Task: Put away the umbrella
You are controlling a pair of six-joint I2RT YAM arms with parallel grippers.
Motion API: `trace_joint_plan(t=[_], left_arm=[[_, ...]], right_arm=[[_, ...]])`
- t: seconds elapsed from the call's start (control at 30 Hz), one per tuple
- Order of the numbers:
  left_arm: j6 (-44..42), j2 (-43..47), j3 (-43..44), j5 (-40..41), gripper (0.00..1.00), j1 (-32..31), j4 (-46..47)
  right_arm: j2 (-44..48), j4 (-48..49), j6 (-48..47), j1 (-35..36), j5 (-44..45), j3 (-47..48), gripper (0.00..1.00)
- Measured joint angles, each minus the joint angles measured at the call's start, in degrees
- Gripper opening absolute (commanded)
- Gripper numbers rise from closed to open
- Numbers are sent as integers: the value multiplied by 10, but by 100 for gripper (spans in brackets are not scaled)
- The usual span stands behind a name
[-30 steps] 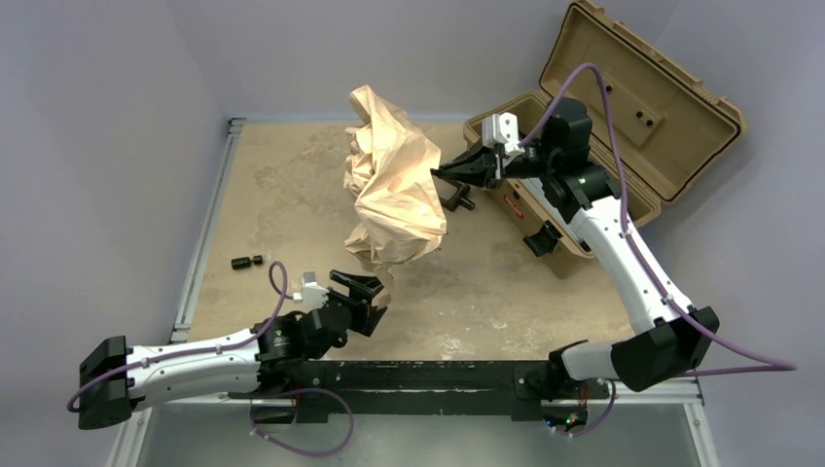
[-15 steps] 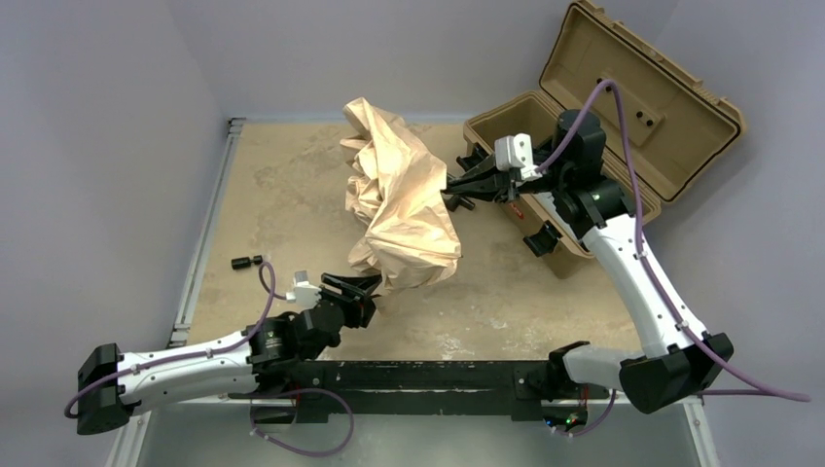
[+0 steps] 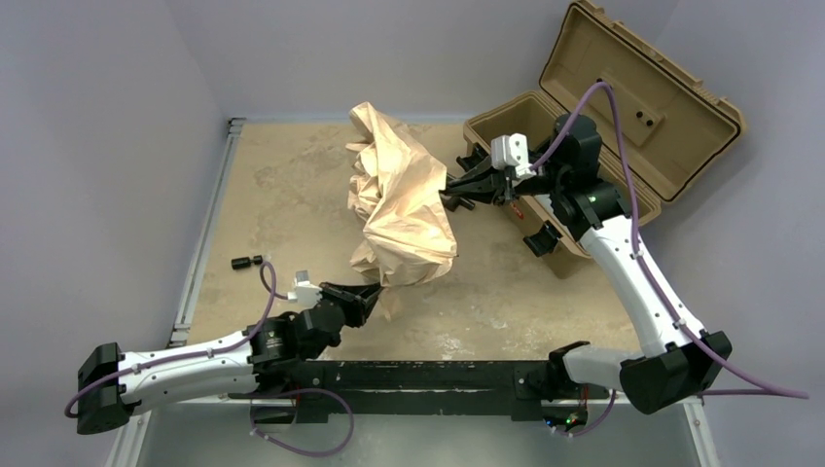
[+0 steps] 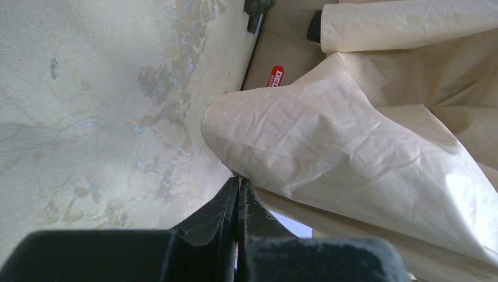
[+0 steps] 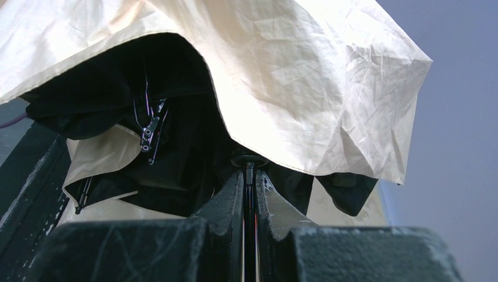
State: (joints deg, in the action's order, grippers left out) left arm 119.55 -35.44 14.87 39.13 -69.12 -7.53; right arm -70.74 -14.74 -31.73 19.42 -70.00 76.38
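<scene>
We see the umbrella held up off the desk, its crumpled beige cloth hanging between the two arms, just left of the open tan case. Our right tool is clamped on the thin black shaft, which runs between its fingers under the cloth. Our left tool has its jaws pressed together, tips touching the lowest hem of the cloth; we cannot tell whether any cloth is pinched between them. A small black part lies on the desk near its left edge, well apart from the umbrella.
</scene>
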Motion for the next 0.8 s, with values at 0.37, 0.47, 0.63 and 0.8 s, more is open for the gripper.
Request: trace_joint_plan(t=[0.37,0.47,0.63,0.8], left_arm=[[0,61,-28,1,0,0,-9],[0,122,-39,6,0,0,-62],[0,241,-43,33,0,1,-194],[0,254,-57,42,0,6,-255]], right_arm=[[0,12,25,-7,30,0,0],[0,14,32,-8,38,0,0],[3,-27,0,-9,42,0,0],[4,-78,-37,-8,16,0,0]])
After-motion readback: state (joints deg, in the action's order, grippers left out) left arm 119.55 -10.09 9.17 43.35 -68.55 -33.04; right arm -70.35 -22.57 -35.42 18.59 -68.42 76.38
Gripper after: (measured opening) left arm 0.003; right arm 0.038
